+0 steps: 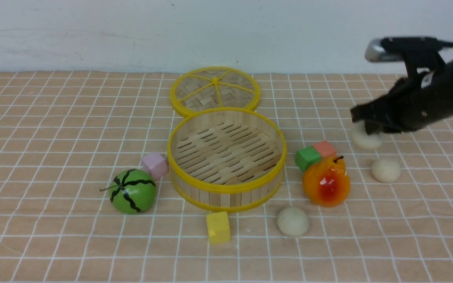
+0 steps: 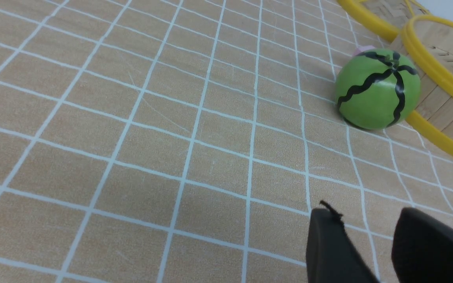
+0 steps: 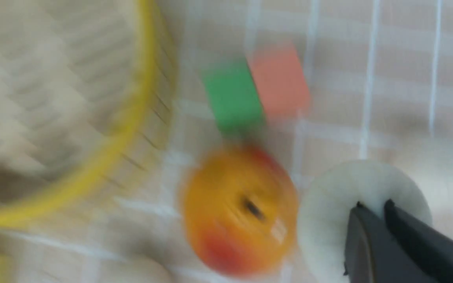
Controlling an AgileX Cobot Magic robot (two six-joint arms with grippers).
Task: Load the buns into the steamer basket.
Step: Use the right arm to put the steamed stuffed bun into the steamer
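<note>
A round steamer basket (image 1: 226, 194) with a wooden slat wall and yellow rims sits in the middle of a bench (image 1: 53, 137) covered in a tan cloth with a white grid. Nothing lies inside the basket. Its flat woven lid (image 1: 215, 91) lies just behind it, touching or nearly touching its far rim.

All three buns are outside the basket. The first bun (image 1: 366, 139) is well to the right of the basket and level with its middle. The black right claw (image 1: 362, 124) reaches in from the right edge and sits on top of this bun. The right wrist view is blurred, but it shows the claw closed almost completely, with both tips pinched into the top of the pale dough. The second bun (image 1: 385, 169) lies on the cloth a little farther right of the basket and nearer the robot. The third bun (image 1: 293, 221) lies in front of the basket, off its front right edge.

Between the basket and the first two buns stand a glossy orange-red pear (image 1: 326, 184) and, just behind it, a green block (image 1: 307, 158) touching a salmon block (image 1: 325, 148).

To the left of the basket, a pink block (image 1: 154, 165) sits against its wall, with a green striped melon toy (image 1: 132, 191) just in front of that block. A yellow block (image 1: 218, 227) lies just in front of the basket.

The left claw (image 2: 368, 220) appears only in the left wrist view. It hangs over bare cloth on the melon's side of the basket, jaws apart and holding nothing.
</note>
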